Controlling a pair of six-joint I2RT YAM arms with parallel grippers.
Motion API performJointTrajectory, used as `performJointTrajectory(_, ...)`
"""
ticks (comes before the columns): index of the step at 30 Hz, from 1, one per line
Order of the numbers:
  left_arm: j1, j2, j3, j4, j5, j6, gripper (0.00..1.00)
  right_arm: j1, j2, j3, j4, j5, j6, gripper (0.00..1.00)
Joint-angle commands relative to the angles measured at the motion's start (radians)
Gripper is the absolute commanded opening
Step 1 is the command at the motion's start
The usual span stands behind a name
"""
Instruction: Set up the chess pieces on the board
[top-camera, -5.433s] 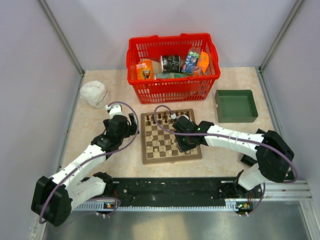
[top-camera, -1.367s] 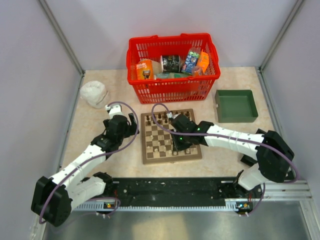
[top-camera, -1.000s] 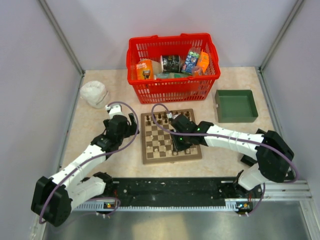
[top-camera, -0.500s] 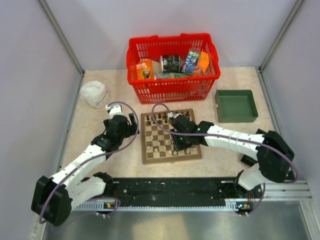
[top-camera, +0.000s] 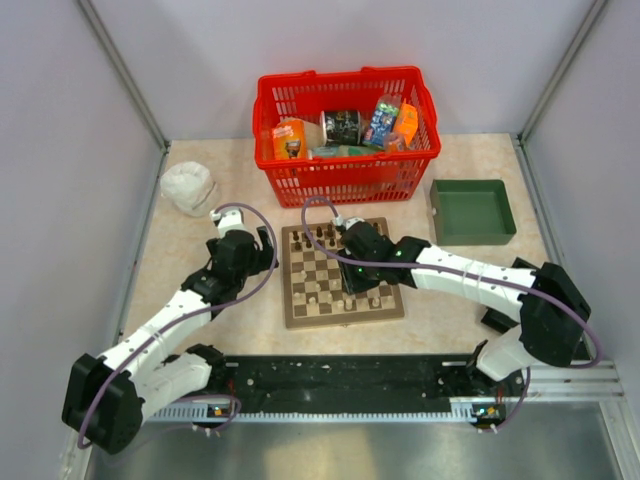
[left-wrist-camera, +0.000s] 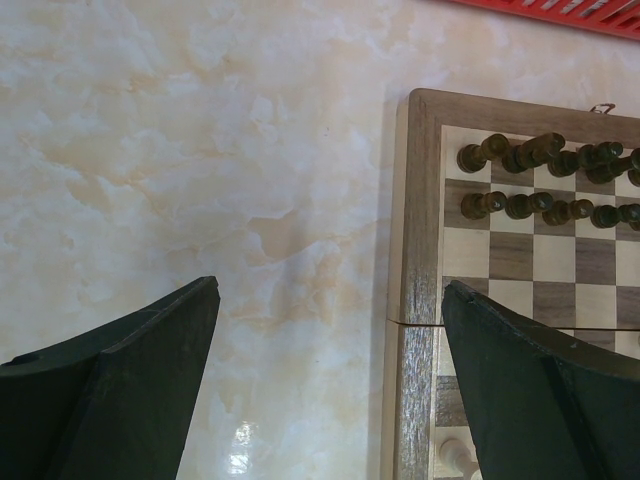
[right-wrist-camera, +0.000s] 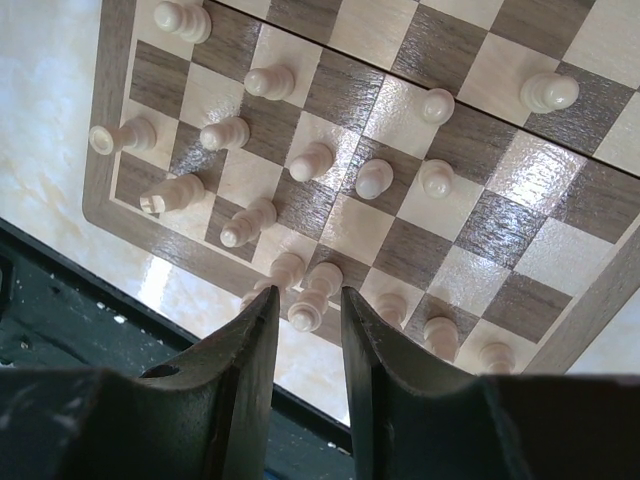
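Note:
The board (top-camera: 287, 280) lies in the middle of the table. Dark chess pieces (left-wrist-camera: 545, 150) stand in two rows along its far side, and pale chess pieces (right-wrist-camera: 300, 160) are spread unevenly over its near half. My right gripper (top-camera: 358, 283) hangs over the near rows. Its jaws (right-wrist-camera: 307, 292) stand slightly apart and empty above the pale pieces. My left gripper (left-wrist-camera: 330, 290) is wide open and holds nothing. It hovers above the bare table at the board's (left-wrist-camera: 420, 200) left edge.
A red basket (top-camera: 345, 135) full of packets stands behind the board. A green tray (top-camera: 472, 212) sits at the right and a white crumpled bundle (top-camera: 187, 187) at the far left. The black rail (top-camera: 340, 375) runs along the near edge.
The right gripper has risen a little, and that arm has shifted slightly toward the far left. The left arm has not moved.

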Motion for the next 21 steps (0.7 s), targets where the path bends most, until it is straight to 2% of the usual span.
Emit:
performJointTrajectory(1,0.003,-0.024,0.007,0.029,-0.006,-0.003,0.99,0.014,-0.02,0.038,0.013,0.0,-0.007,0.32)
performJointTrajectory(7,0.003,-0.023,0.008,0.029,-0.005,-0.002,0.99,0.014,-0.02,0.044,0.031,-0.053,-0.019,0.32)
performJointTrajectory(21,0.003,-0.015,0.008,0.037,0.003,-0.005,0.99,0.014,-0.018,-0.036,0.001,-0.041,0.004,0.31)
